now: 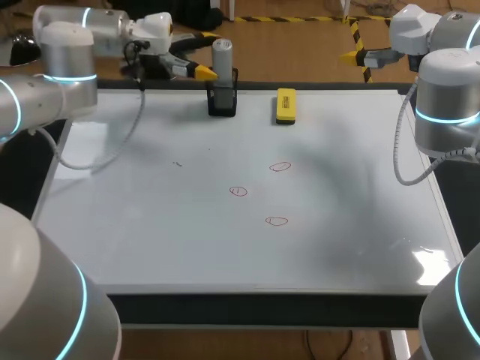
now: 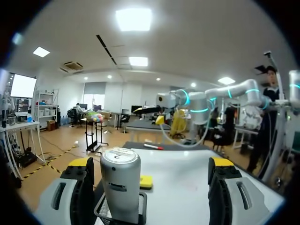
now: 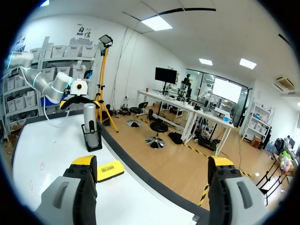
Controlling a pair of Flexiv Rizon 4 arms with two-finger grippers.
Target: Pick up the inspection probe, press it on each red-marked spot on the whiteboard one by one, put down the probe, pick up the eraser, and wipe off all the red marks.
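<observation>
The inspection probe [image 1: 222,56] stands in a holder [image 1: 223,101] at the far edge of the whiteboard [image 1: 150,225], between the released fingers of the left gripper [image 2: 151,168]. Right of the probe lies the eraser [image 1: 286,105], then the right gripper [image 3: 153,165], jaws apart. Three red marks [image 1: 238,191] sit nearer on open board.

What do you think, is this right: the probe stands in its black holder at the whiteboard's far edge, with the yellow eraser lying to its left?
Not quite. The head view shows the yellow eraser lying to the right of the probe, not the left. The rest holds: it stands in its black holder at the far edge of the whiteboard.
</observation>
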